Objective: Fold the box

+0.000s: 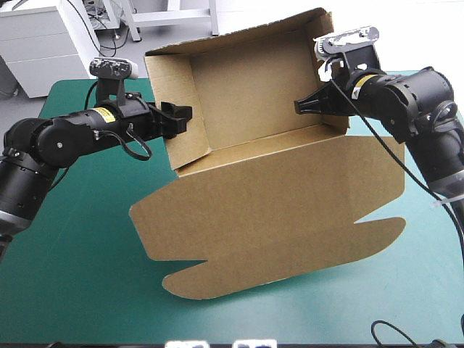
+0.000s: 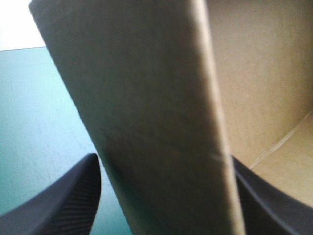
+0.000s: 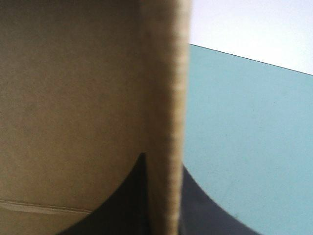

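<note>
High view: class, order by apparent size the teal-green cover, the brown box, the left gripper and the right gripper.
1. teal-green cover
2. brown box
3. left gripper and right gripper: too alike to rank

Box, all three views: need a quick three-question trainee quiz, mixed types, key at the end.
1. True or false: the box lies as a flat sheet on the teal-green cover.
2. What is the left gripper shut on? A: the box's left side wall. B: the lid's front edge. C: nothing.
3. Fill in: the right gripper is shut on the box's ___ side wall.
Key: 1 false, the walls are raised into an open tray with the lid flat; 2 C; 3 right.
</note>
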Motion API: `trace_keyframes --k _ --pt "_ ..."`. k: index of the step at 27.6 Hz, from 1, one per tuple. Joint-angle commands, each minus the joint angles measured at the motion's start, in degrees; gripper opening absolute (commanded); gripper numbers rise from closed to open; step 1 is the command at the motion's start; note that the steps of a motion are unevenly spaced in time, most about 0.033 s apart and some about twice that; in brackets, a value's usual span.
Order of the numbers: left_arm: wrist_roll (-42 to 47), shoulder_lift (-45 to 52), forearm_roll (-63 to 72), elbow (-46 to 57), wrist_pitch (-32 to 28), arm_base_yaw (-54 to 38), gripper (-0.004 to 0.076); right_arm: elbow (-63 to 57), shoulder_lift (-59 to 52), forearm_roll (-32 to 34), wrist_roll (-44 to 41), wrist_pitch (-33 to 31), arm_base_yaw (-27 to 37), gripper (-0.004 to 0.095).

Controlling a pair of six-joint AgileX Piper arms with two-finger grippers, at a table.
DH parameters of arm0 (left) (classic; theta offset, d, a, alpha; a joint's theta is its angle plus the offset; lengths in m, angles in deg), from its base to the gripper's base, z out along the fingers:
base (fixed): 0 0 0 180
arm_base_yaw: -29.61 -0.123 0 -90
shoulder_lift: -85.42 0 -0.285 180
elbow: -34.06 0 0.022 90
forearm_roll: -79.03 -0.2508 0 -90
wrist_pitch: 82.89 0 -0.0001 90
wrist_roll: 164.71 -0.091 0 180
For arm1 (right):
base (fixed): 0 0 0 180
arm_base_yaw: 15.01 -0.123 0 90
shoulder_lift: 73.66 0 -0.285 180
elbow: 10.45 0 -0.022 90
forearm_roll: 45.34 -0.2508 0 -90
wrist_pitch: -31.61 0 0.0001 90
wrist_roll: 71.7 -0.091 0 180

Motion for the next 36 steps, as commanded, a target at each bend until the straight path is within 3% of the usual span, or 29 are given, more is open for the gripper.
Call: trace_keyframes --k 1,5,11,15,19,22,25,32,36 --pt "5.1 1.0 -4.9 -2.1 -2.0 1.2 0.0468 1.9 -2.1 -1.8 -0.5 4.9 0.0 0.0003" --pt "12.4 0.3 -15.1 -2.8 -1.1 5.5 0.0464 1.9 -1.0 -2.3 -0.5 4.4 0.0 0.0003" --pt "23.3 -4.3 -33.4 -9.4 7.2 11.6 0.0459 1.9 0.7 -5.1 -0.4 4.7 -0.2 0.0003" --pt "26.3 -7.1 -37.7 -13.3 9.7 13.3 0.0452 1.9 1.5 -6.7 -0.4 4.3 -0.2 0.0" --pt "27.6 -9.8 -37.3 -15.2 10.7 13.3 0.0335 1.9 1.9 -8.8 -0.2 3.4 -0.2 0.0" --pt "29.1 -11.1 -36.2 -15.2 11.3 13.3 0.0159 1.9 1.9 -10.7 0.1 3.4 -0.2 0.0" --pt "29.4 -11.5 -34.5 -15.2 10.9 13.3 0.0048 1.9 1.9 -10.6 0.1 2.1 -0.2 0.0" --pt "26.1 -11.3 -34.0 -15.2 10.8 13.3 0.0028 1.8 2.4 -9.2 0.7 -0.1 -0.2 0.0" --pt "23.7 -11.4 -34.1 -15.2 12.6 13.3 0.0011 1.8 4.5 -8.5 2.9 -5.7 -0.2 0.0"
